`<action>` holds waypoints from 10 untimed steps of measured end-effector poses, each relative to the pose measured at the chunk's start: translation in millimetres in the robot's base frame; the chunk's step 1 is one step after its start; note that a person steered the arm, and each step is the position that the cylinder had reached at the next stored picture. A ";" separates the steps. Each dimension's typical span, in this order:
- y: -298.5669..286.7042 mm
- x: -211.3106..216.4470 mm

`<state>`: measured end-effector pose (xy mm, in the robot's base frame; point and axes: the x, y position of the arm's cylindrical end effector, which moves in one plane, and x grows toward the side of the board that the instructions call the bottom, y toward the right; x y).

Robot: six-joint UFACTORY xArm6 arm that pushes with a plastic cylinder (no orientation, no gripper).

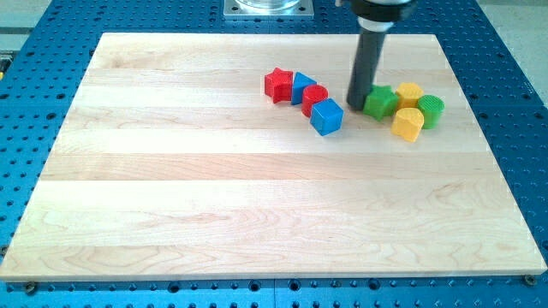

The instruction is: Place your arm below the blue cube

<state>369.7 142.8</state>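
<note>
Tip: the rod's lower end, my tip [357,106], rests on the wooden board [214,197] in its upper right part, touching or just beside the left face of the green block.
Gripper state: the arm carries no gripper, only the straight dark rod, so there is nothing to stand apart or together.
Blue cube: the blue cube [326,116] lies left of the tip and slightly lower in the view, near it but apart; it touches the lower right of the red cylinder.
Left cluster: a red star block [277,85], a second blue block [301,86] of unclear shape and the red cylinder [314,98] run in a slanting row down to the blue cube.
Right cluster: the green block [381,102], a yellow block [410,92] behind it, a green cylinder [431,110] at the far right and a yellow heart-shaped block in front sit close together.
Surround: a blue perforated table [505,103] frames the board.
</note>
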 end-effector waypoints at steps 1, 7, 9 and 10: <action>10.3 5.8; -22.3 75.0; -22.3 75.0; -31.3 75.2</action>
<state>444.9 111.5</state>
